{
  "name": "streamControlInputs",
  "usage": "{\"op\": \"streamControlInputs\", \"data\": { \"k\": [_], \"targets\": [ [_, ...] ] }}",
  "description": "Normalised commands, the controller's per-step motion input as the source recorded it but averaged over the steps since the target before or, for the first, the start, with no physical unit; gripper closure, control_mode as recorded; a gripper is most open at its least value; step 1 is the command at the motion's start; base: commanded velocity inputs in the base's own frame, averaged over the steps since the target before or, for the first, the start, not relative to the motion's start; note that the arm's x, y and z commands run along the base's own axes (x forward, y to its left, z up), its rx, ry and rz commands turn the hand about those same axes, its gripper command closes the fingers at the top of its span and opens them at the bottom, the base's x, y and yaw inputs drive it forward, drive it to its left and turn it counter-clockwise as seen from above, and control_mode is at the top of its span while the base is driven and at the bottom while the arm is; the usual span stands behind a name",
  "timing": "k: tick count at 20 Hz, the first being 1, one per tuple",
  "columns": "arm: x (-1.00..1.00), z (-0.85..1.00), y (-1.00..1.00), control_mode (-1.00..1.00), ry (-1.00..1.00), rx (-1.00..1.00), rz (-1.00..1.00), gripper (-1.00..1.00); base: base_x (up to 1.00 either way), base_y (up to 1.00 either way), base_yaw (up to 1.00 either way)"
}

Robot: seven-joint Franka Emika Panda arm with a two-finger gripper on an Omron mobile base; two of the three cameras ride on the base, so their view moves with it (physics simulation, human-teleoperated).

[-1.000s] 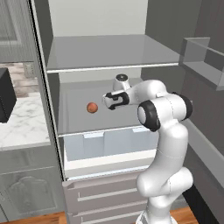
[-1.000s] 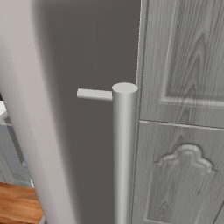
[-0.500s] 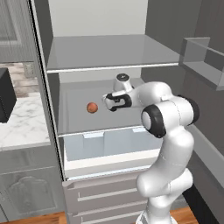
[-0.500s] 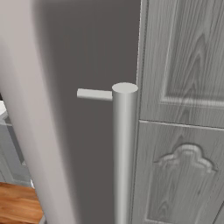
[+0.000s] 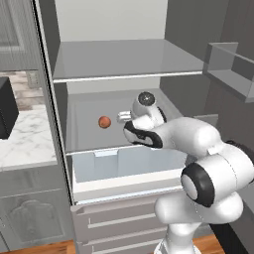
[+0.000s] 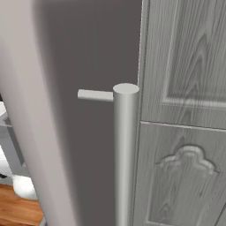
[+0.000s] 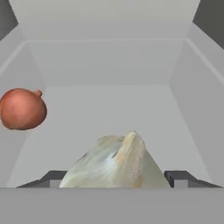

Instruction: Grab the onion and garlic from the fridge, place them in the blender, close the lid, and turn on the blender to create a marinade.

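Cream garlic (image 7: 116, 162) sits dead centre between the two dark fingertips (image 7: 181, 178) in the hand view, jaws closed on it from either side, clamped. It is held over the fridge (image 5: 129, 59) middle shelf with its pointed tip up. Gripper (image 5: 124, 117) is reached into that shelf. Onion (image 7: 22, 109) is off to the left in the hand view, well apart from the garlic, resting on the same shelf. Looks lined up: the jaws have caught the bulb.

A kitchen: open fridge (image 5: 124, 69), marble counter (image 5: 27, 141), panelled cabinets (image 6: 185, 132).
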Motion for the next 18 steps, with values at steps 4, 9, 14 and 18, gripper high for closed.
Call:
{"op": "streamControlInputs", "data": {
  "k": [4, 9, 14, 18],
  "targets": [
    [-1.00, 1.00, 0.00, -1.00, 0.06, 0.04, 0.00, 1.00, 0.00, 0.00, 0.00],
    [-1.00, 0.99, 0.04, -1.00, 0.10, 0.01, 0.00, 1.00, 0.00, 0.00, 0.00],
    [-1.00, 0.65, 0.02, -1.00, 0.08, 0.00, 0.00, 1.00, 0.00, 0.00, 0.00],
    [-1.00, 0.20, -0.17, -1.00, 0.01, 0.00, 0.01, 1.00, 0.00, 0.00, 0.00]
  ]
}}
